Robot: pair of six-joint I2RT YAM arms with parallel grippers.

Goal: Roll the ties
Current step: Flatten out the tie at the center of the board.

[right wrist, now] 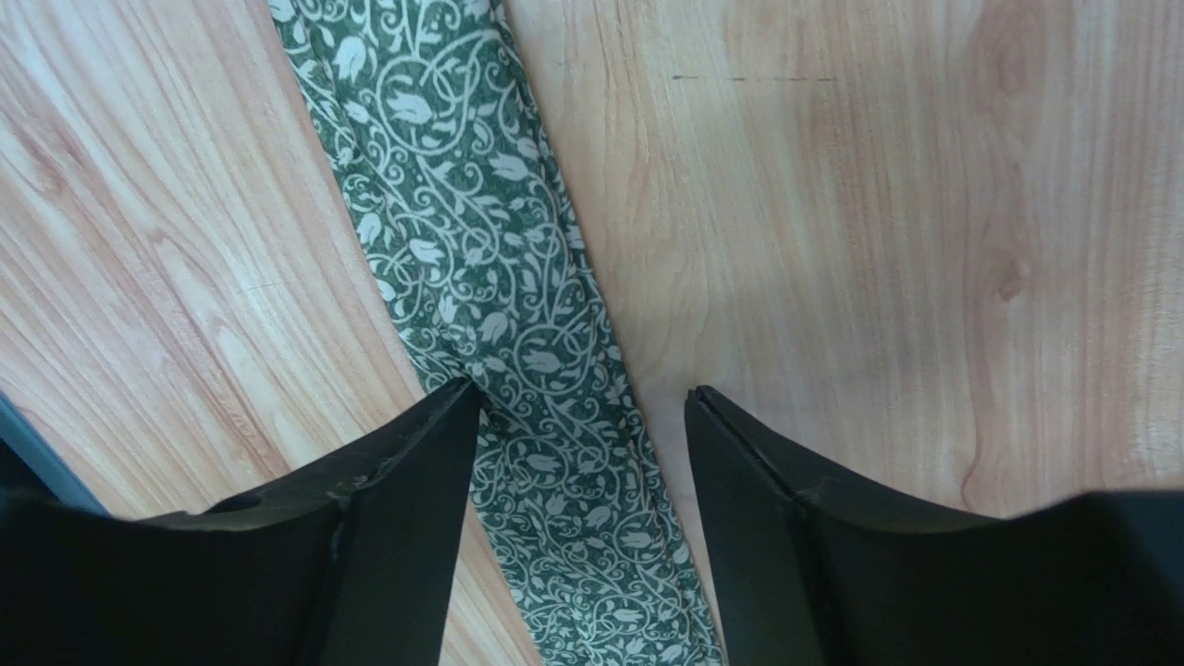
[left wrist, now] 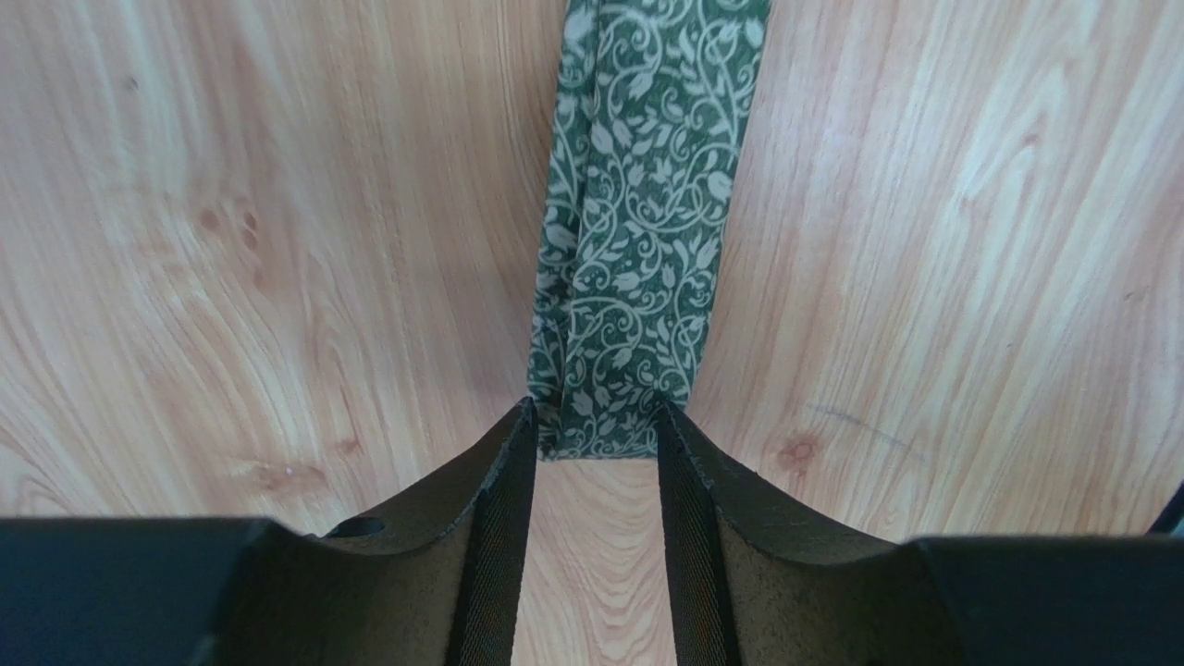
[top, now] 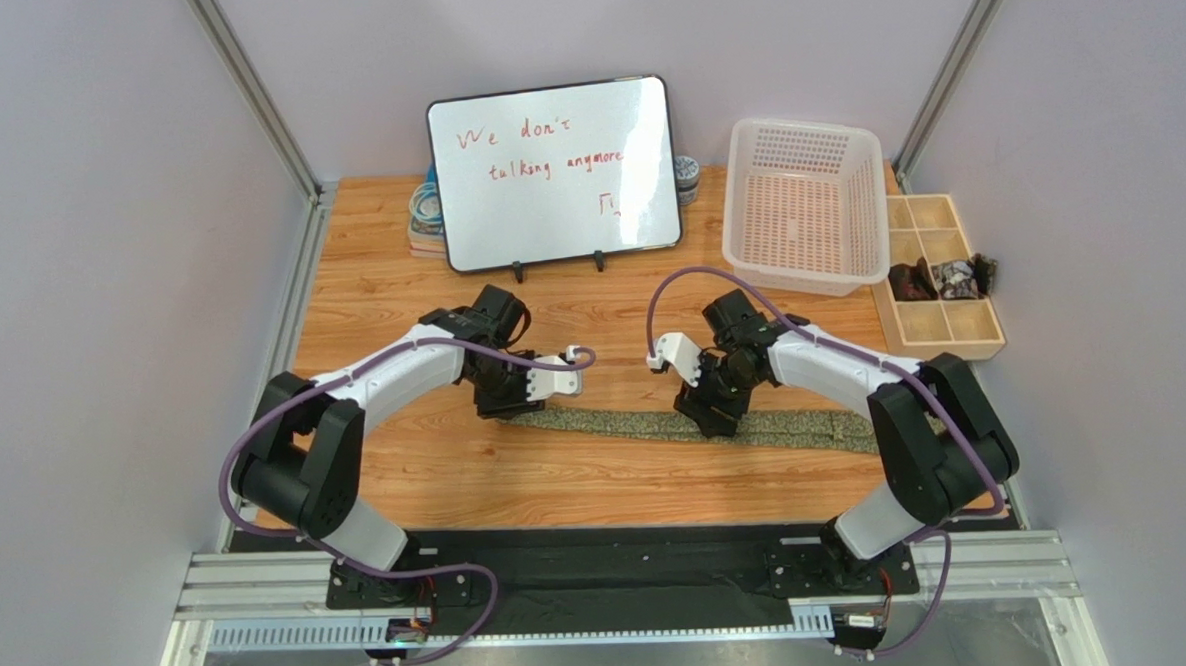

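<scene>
Currently the tie point(top: 618, 421) lies flat across the table point(top: 387, 297), near its front. Left hand point(left wrist: 595, 414) part-open, tips astride the tie's narrow end. Right hand point(right wrist: 584, 396) open, straddling the tie mid-length. Behind, well apart: whiteboard point(top: 555, 170) reading "We don't talking anymore", white basket point(top: 807, 271), wooden divided tray point(top: 926, 244).

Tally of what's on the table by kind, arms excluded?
Tie: 1
Whiteboard: 1
White basket: 1
Wooden divider tray: 1
Total: 4
Left out because they can't be counted: small dark items in the tray, patterned things behind the whiteboard.
</scene>
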